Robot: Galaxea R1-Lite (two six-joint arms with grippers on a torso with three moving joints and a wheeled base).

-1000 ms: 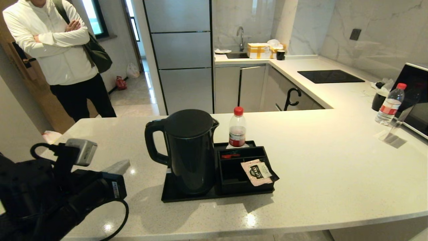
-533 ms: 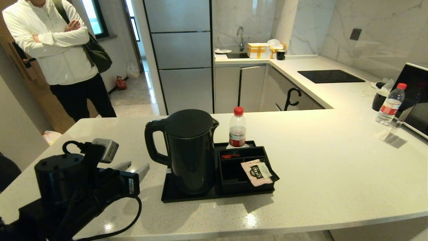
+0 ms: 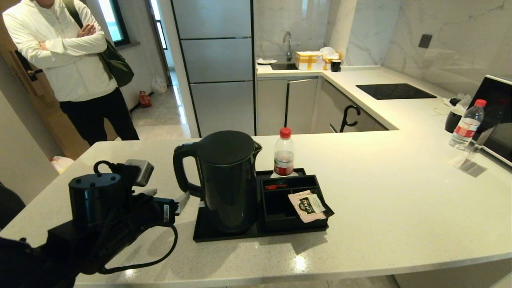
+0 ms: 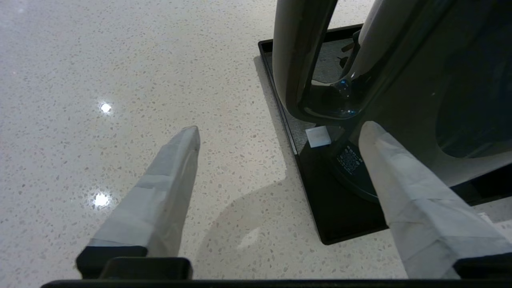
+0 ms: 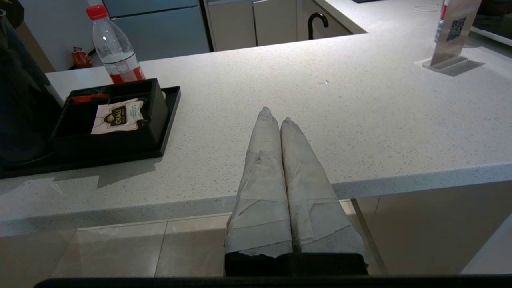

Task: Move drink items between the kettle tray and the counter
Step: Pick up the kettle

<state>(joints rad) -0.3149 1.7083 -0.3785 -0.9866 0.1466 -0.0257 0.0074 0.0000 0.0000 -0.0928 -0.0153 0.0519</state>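
The kettle (image 3: 228,180) is tall, matte black, with a flat lid and a loop handle; it stands on the flat black tray (image 3: 224,234) on the pale, glossy, speckled stone tabletop (image 3: 400,208). A clear bottle (image 3: 284,154) with red cap and label stands at the tray's far edge. The left gripper (image 4: 280,132) hangs beside the handle, jaws spread, touching nothing. The right gripper (image 5: 276,114) sits off the tabletop's near edge, jaws pressed together.
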